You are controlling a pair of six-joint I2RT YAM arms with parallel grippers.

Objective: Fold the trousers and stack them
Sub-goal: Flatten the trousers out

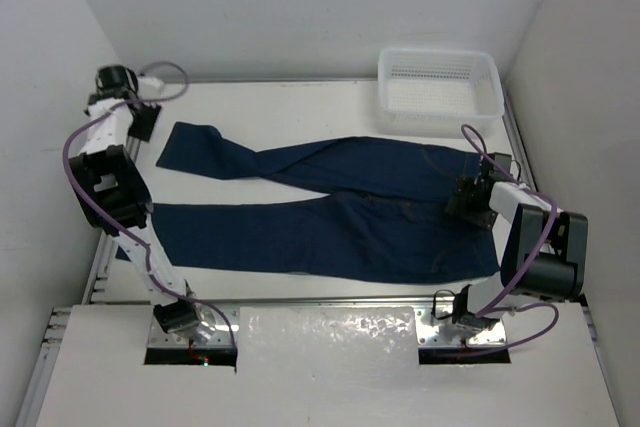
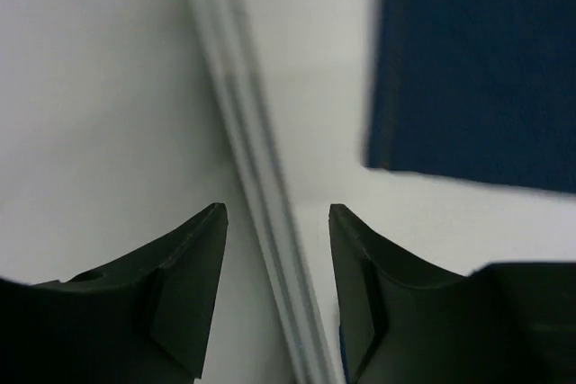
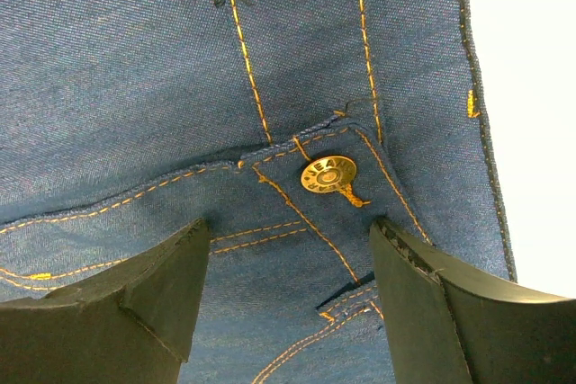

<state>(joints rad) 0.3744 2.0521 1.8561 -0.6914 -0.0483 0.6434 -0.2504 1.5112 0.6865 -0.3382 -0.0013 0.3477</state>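
We held the right gripper (image 3: 290, 227) wide over the waist button (image 3: 328, 174) and the left gripper (image 2: 276, 213) about half open beside the far hem (image 2: 450, 155), presumably to pinch the trousers (image 1: 330, 222).

The dark navy denim trousers (image 1: 330, 232) lie flat and unfolded on the worktop (image 1: 300, 107), waist at 3 o'clock, both legs stretched toward 9 o'clock, the far leg splaying toward 10. The tan waist button (image 3: 328, 174) and orange stitching face up.
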